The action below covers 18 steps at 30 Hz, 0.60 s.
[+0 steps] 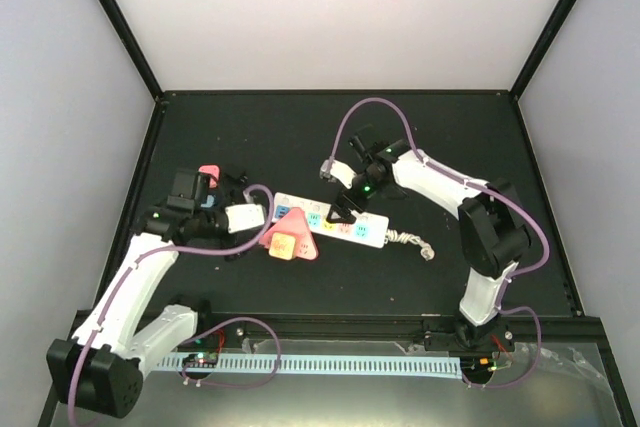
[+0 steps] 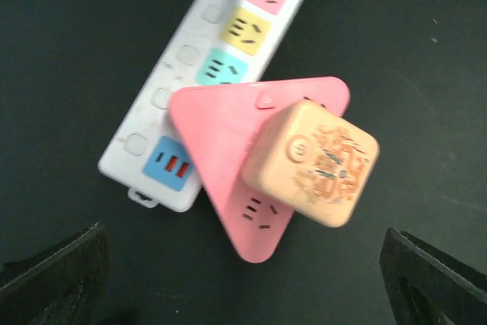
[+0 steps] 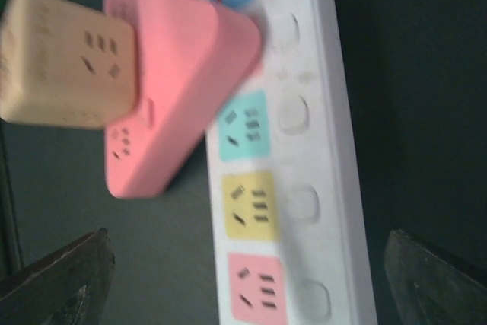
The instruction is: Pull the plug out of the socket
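1. We see a matte black surface [image 1: 450,137], boxed in by plain white walls [image 1: 330,17] with black posts [image 1: 120,22] running up the corners. A pale slotted rail [image 1: 340,361] lies along the near edge by the arm bases.
2. The socket [image 1: 368,231] lies flat near the middle of the surface, slanting from upper left to lower right. Its coiled white cord [image 1: 410,240] trails off the right end.
3. A pink triangular plug [image 2: 217,142] sits over the socket's left part, between the blue face and a teal one, and juts out past the strip's near side. A tan cube [image 2: 312,161] rides on top of it.
4. The left claw [image 2: 242,279] hovers above the pink triangular plug with its fingers spread wide, gripping nothing. The right claw [image 3: 247,272] hangs over the socket's coloured faces, fingers likewise wide apart and holding nothing.
5. We cannot tell whether the plug's pins are seated in the socket, since its body hides the joint; in the right wrist view it looks tilted. Both wrist views are blurred, cut the socket off at the frame edge, and show only the finger ends in the bottom corners. From above, the right claw covers the middle of the socket.
6. The tan cube carries a round emblem and printed lettering on its top face, too smeared to read. The faint marks beside the socket's round buttons are also illegible.
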### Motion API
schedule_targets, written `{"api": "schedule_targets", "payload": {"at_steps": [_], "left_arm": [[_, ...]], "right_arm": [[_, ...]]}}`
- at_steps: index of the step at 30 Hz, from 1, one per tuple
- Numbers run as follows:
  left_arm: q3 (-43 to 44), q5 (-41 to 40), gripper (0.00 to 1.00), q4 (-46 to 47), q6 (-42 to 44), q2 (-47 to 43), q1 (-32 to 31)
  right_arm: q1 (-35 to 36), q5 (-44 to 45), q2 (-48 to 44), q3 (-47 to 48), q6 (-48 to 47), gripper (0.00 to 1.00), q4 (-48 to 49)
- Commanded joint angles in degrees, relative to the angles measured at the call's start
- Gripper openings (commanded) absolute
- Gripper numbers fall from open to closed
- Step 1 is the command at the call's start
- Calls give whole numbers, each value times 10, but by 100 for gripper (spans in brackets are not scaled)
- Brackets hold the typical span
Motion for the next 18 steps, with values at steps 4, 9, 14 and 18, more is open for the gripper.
{"api": "schedule_targets", "payload": {"at_steps": [4,9,14,18], "left_arm": [[-45,-55,99,35,41,-39,-84],[-58,-72,96,38,38,-45,-132],[-69,-99,94,54,32,-55,-180],[-68,-109,93,65,20,-39,-204]], "right_arm": [[46,-15,44,93,18,100,-39],[64,-55,32,110,15,94,-32],[66,-164,12,108,43,61,-19],[78,-190,45,121,51,43,-30]]}}
